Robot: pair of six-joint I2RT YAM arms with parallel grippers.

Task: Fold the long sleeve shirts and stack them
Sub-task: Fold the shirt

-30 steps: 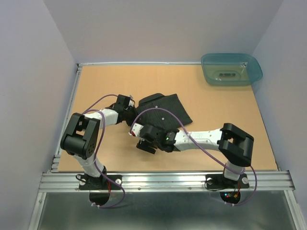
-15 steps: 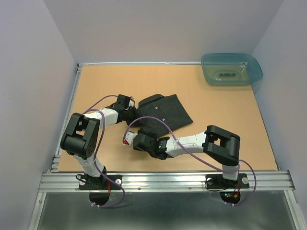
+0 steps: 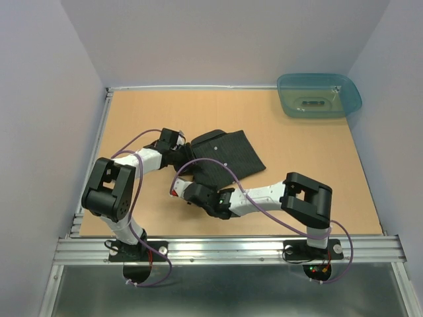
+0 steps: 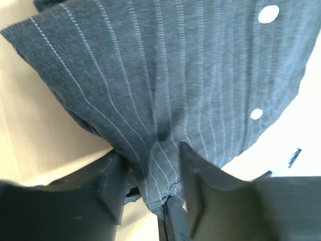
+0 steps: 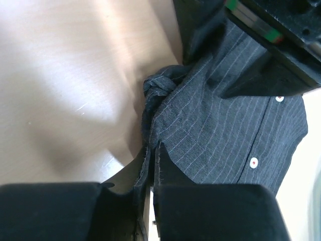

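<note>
Black cloth with thin pale pinstripes: long sleeve shirt (image 3: 228, 153), count one. It lies as a compact, partly folded shape near the middle of the tabletop (image 3: 310, 165), a little left of centre. Pale buttons: two show in the left wrist view and two in the right wrist view, each pair in a row. In the top view they are only small specks.

Left gripper (image 3: 180, 154), count one, sits at the shirt's left edge. In its wrist view a gathered fold of the striped cloth runs down between the fingers (image 4: 113, 183), which are about half open and spreading apart around it.

Right gripper (image 3: 180, 191), count one, sits at the shirt's near-left corner, closer to the arm bases than the left gripper. In its wrist view the fingers (image 5: 210, 211) are almost together, with a thin cloth edge clamped in the slit between them. A bunched twist of cloth lies just beyond them on the tabletop.

Teal plastic tub (image 3: 319, 96), count one, stands at the far right corner of the tabletop, well apart from the shirt. A dark item inside it cannot be made out.
</note>
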